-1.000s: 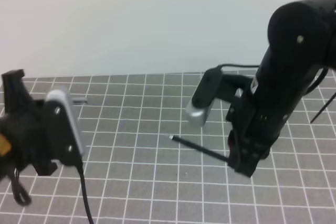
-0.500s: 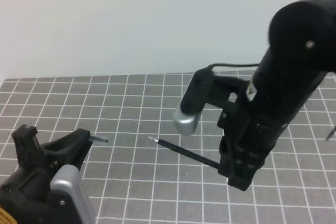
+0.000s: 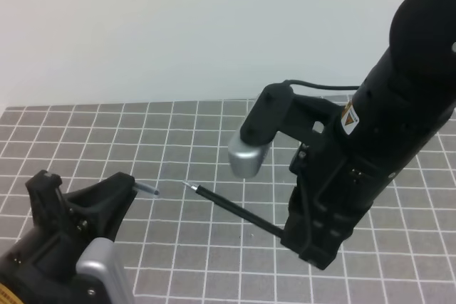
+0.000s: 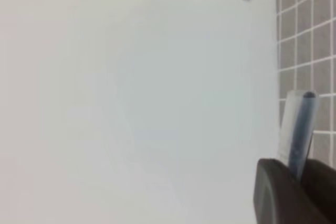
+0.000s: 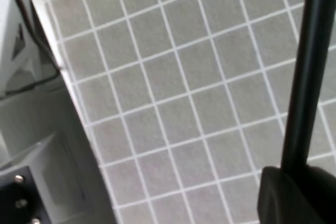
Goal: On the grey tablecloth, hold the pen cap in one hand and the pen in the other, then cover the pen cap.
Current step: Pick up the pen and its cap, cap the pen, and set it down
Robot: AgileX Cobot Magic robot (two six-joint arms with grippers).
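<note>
My left gripper (image 3: 128, 186) clamped on pen cap (image 3: 146, 190); right gripper (image 3: 288, 231) clamped on pen (image 3: 231, 208), tip facing cap, small gap above grey tablecloth (image 3: 214, 133)

A bare robot test bench in a lab, by the look of it: the grey tablecloth (image 3: 214, 140) with its white measuring grid covers the surface, and right behind it rises a plain white wall (image 3: 178, 26).
</note>
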